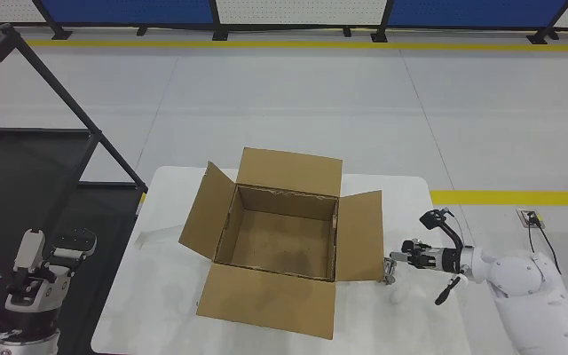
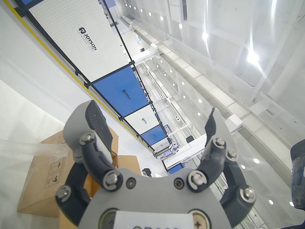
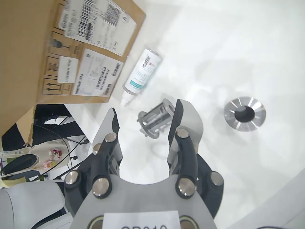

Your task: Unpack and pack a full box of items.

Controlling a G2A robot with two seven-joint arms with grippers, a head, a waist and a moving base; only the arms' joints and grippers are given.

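An open cardboard box (image 1: 277, 238) stands mid-table with all flaps spread and its brown floor bare. My right gripper (image 1: 397, 260) (image 3: 146, 113) hovers open just beyond the box's right flap (image 3: 71, 36), low over the white table. A small metal strainer basket (image 3: 155, 120) (image 1: 389, 272) lies on its side on the table just past the open fingertips, apart from them. A white tube bottle (image 3: 142, 72) lies against the flap's edge. A round metal drain flange (image 3: 244, 113) sits farther out. My left gripper (image 1: 53, 247) (image 2: 153, 110) is open and holds nothing, off the table's left side, pointing upward.
The white table (image 1: 169, 266) has bare surface to the left of the box and along its right edge. A black metal frame (image 1: 80, 151) stands to the left of the table. The box corner (image 2: 45, 172) shows beside the left gripper.
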